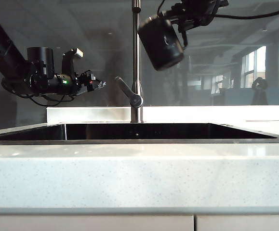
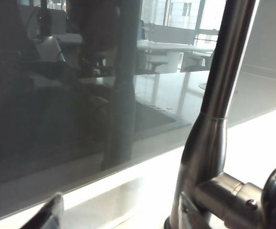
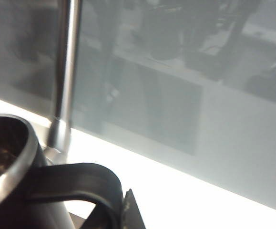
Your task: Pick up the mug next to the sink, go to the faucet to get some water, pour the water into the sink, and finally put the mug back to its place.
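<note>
The black mug (image 1: 161, 42) hangs tilted high over the sink (image 1: 129, 131), just right of the faucet's upright pipe (image 1: 136, 53). My right gripper (image 1: 184, 21) comes in from the top and is shut on the mug's handle (image 3: 80, 181). The right wrist view shows the steel rim (image 3: 18, 157) and one fingertip (image 3: 130, 212) against the handle. My left gripper (image 1: 98, 85) hovers level on the left, open and empty, pointing at the faucet lever (image 1: 127, 93) a short way off. In the left wrist view the faucet (image 2: 219, 95) and lever (image 2: 271, 191) are close, and both fingertips show.
A dark glass backsplash (image 1: 216, 57) rises behind the sink. A pale speckled countertop (image 1: 139, 173) runs along the front, with a raised ledge (image 1: 81, 114) behind the basin. A cable (image 1: 255, 17) trails from the right arm.
</note>
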Tool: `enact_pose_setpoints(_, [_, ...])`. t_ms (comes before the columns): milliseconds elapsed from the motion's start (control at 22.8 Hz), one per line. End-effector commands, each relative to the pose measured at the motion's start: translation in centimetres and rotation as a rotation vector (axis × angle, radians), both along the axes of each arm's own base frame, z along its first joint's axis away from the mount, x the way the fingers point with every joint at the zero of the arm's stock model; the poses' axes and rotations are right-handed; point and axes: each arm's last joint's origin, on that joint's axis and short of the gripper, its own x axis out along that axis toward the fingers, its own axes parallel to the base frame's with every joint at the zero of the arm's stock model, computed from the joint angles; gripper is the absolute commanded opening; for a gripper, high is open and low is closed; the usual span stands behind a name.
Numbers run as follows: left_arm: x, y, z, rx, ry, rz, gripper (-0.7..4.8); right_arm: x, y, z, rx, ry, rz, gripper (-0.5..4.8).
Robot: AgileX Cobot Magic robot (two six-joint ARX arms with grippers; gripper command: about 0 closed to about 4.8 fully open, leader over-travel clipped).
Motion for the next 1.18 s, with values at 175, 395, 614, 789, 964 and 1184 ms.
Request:
enact_pose_setpoints(175, [-0.1, -0.2, 0.7, -0.005, -0.027, -0.005, 3.05, -1.4, -0.7, 2.8, -0.634, -0.137, -0.119, -0.01])
enact_pose_setpoints(395, [-0.1, -0.2, 0.6, -0.005, -0.022, -0.005, 3.05, -2.0, -0.4, 3.7, -0.987, -0.181, -0.103, -0.01])
enact_pose_setpoints(614, [-0.1, -0.2, 0.5, -0.004, -0.012, -0.004, 3.05, -2.8, 0.3, 5.0, -1.240, -0.290, -0.112, -0.01])
enact_pose_setpoints(789, [-0.1, -0.2, 0.4, -0.003, -0.002, -0.005, 3.05, -3.1, 0.7, 5.3, -1.390, -0.337, -0.108, -0.01])
enact_pose_setpoints(964, [-0.1, -0.2, 0.4, -0.003, -0.002, -0.005, 3.05, -3.3, 0.6, 5.7, -1.471, -0.347, -0.116, -0.01])
enact_pose_setpoints(1184, [-0.1, -0.2, 0.4, -0.003, -0.001, -0.005, 3.05, -3.8, 0.4, 6.4, -1.532, -0.391, -0.115, -0.01])
